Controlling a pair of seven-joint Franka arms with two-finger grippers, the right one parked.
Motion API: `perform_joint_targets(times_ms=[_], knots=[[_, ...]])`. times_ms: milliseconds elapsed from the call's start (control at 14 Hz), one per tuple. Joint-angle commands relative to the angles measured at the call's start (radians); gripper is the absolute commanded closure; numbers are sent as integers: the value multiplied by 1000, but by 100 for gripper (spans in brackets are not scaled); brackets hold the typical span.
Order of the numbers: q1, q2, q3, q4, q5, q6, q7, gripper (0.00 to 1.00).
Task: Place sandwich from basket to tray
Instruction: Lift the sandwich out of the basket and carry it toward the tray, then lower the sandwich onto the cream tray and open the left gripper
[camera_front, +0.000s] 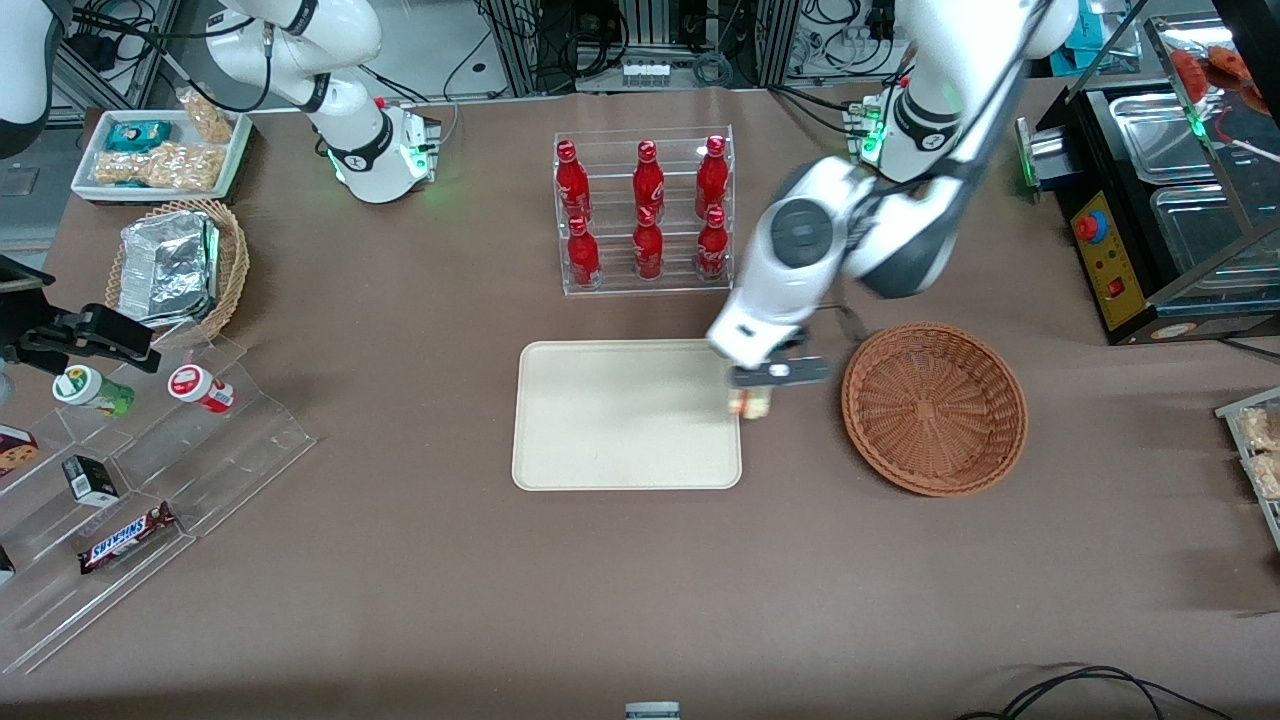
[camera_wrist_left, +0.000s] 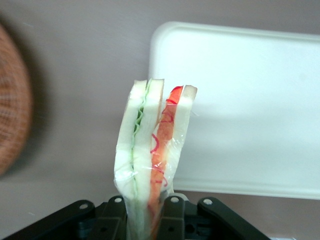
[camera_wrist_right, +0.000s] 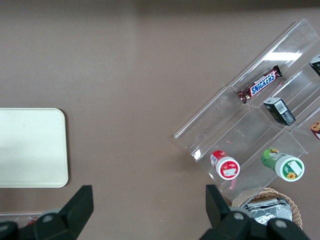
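My left gripper (camera_front: 752, 392) is shut on the sandwich (camera_front: 751, 403), a wrapped wedge of pale bread with green and orange-red filling. It holds the sandwich in the air over the edge of the cream tray (camera_front: 610, 420) that faces the basket. The wrist view shows the sandwich (camera_wrist_left: 152, 150) pinched between the black fingers (camera_wrist_left: 172, 217), with the tray (camera_wrist_left: 250, 100) under it. The reddish-brown wicker basket (camera_front: 935, 407) stands empty beside the tray, toward the working arm's end of the table; its edge shows in the wrist view (camera_wrist_left: 12, 100).
A clear rack of red bottles (camera_front: 645, 210) stands farther from the camera than the tray. A tan basket with a foil pack (camera_front: 180, 268), a white snack tray (camera_front: 160, 155) and a clear stepped snack stand (camera_front: 130, 490) lie toward the parked arm's end. A black appliance (camera_front: 1150, 210) stands past the basket.
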Motion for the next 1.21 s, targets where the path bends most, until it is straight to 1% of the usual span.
perform_joint_targets(times_ms=[0, 143, 214, 357, 429, 500, 643, 714, 786, 929, 1071, 1143], knots=[[-100, 237, 17, 311, 67, -118, -115, 86], [-151, 313, 17, 391, 113, -124, -161, 85], [-189, 346, 21, 425, 118, -127, -173, 84], [-200, 401, 21, 496, 118, -127, -192, 81], [-203, 441, 20, 546, 118, -129, -193, 77], [-235, 488, 24, 600, 124, -130, -213, 61], [-266, 544, 73, 642, 164, -124, -268, 59], [-266, 548, 73, 649, 167, -123, -270, 59], [-266, 548, 73, 653, 165, -123, -270, 56], [-266, 547, 75, 654, 167, -120, -268, 30], [-265, 536, 89, 654, 170, -123, -271, 0], [-265, 521, 99, 654, 170, -133, -275, 0]])
